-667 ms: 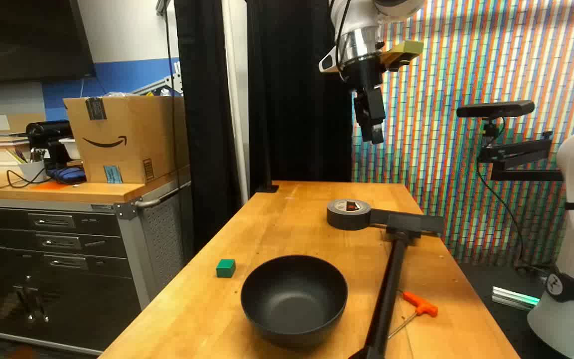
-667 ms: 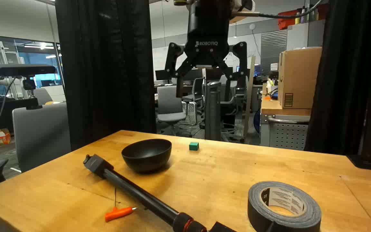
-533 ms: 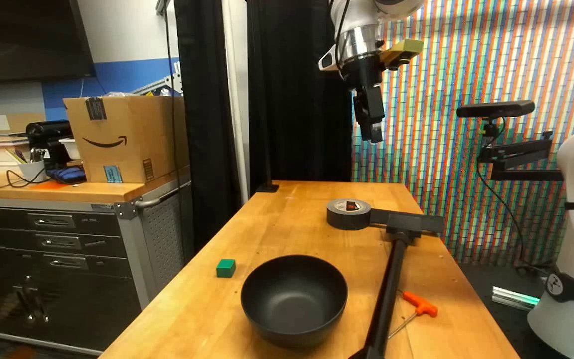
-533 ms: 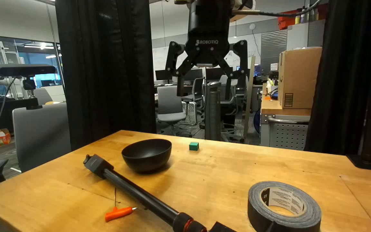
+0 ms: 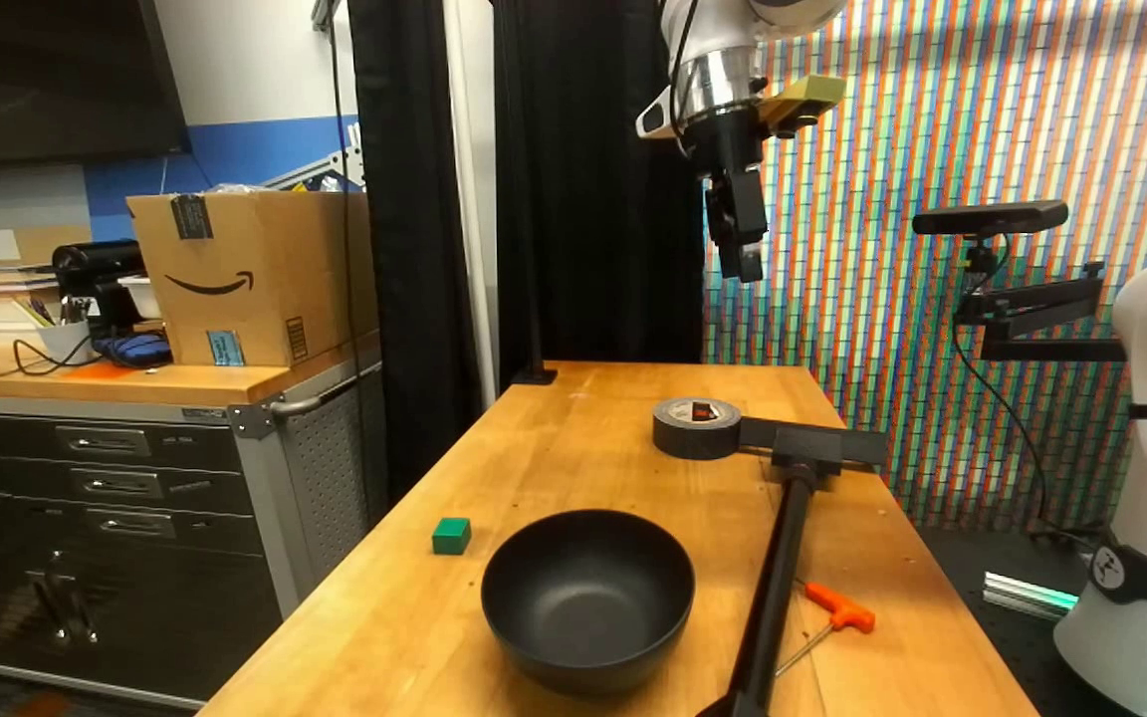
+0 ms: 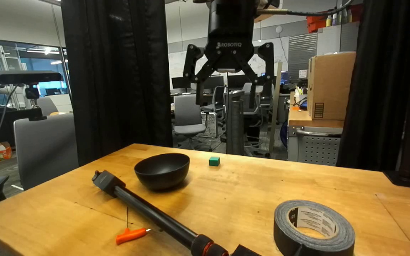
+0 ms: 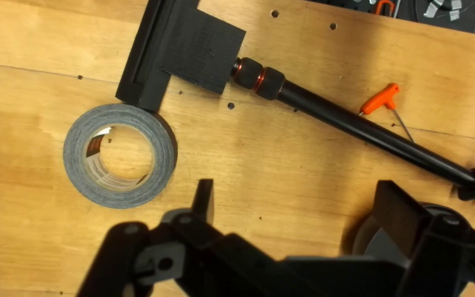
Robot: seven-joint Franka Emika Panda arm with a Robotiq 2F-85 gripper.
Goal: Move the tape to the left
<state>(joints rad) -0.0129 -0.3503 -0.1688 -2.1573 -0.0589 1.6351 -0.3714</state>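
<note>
The tape (image 5: 696, 438), a dark grey roll with a lighter top, lies flat on the wooden table in both exterior views (image 6: 315, 244). In the wrist view the tape (image 7: 74, 154) lies left of the jaws, its edge at the end of a black flat bracket. My gripper (image 6: 225, 103) is open and empty, well above the table. It points down and is seen edge-on in an exterior view (image 5: 750, 271). In the wrist view its fingers (image 7: 295, 182) are wide apart with bare table between them. The right finger partly covers the bowl.
A black bowl (image 5: 588, 597) and a green cube (image 5: 451, 536) stand on the table. A black pole (image 7: 336, 117) with a flat bracket (image 7: 202, 49) lies beside the tape. An orange-handled hex key (image 6: 131, 235) lies near the pole. A post base (image 6: 406, 180) stands at a table edge.
My gripper has risen slightly and stays open. The tape and the other things on the table have not moved.
</note>
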